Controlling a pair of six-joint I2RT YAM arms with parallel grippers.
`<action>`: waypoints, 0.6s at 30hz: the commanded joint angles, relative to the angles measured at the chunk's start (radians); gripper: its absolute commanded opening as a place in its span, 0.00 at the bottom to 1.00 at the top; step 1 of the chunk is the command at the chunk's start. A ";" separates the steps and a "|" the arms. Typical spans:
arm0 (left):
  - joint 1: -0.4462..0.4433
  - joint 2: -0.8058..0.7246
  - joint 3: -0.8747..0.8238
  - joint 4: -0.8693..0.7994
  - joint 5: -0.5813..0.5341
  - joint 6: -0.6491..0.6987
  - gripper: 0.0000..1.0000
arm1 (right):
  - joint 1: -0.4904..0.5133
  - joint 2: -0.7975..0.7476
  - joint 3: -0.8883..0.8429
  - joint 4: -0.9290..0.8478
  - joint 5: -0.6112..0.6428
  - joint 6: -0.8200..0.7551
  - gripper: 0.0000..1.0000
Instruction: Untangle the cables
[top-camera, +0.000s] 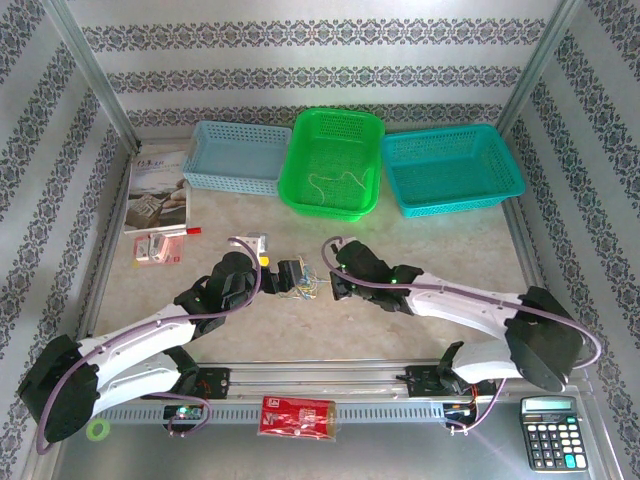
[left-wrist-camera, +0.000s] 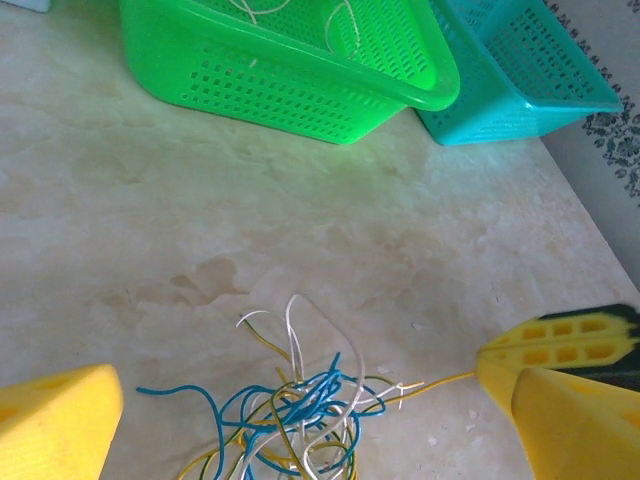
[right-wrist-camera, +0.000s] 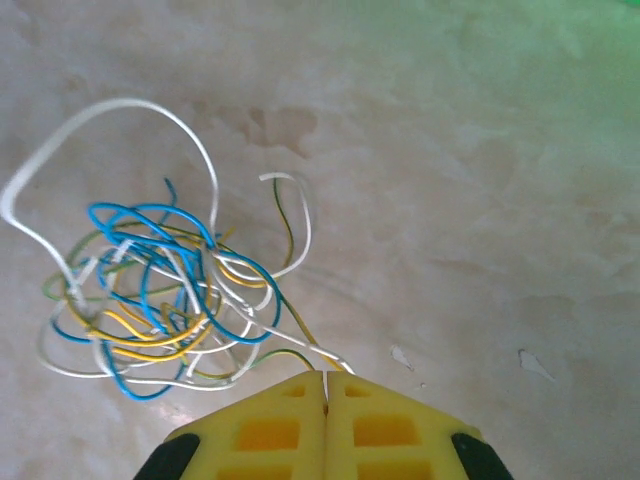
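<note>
The cables lie as a small tangled clump of blue, yellow, white and greenish cords on the table between my two grippers. The left gripper is open, and in the left wrist view the clump sits between its wide-apart yellow fingers. The right gripper is shut on the end of a yellow strand that leads out of the clump. The shut right fingers hold a taut yellow strand in the left wrist view. Another thin pale cord lies in the green basket.
Three baskets stand along the back: pale blue, green and teal. A booklet and a small packet lie at the left. On the front rail are a red packet, a calculator and a tape roll.
</note>
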 joint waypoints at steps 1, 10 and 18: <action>-0.008 -0.016 0.035 0.036 0.054 0.089 1.00 | -0.021 -0.074 0.041 -0.014 -0.043 0.023 0.00; -0.014 0.070 0.059 0.098 0.175 0.190 1.00 | -0.043 -0.129 0.108 0.022 -0.165 0.083 0.00; -0.039 0.184 0.087 0.150 0.197 0.239 1.00 | -0.046 -0.161 0.132 0.088 -0.229 0.153 0.00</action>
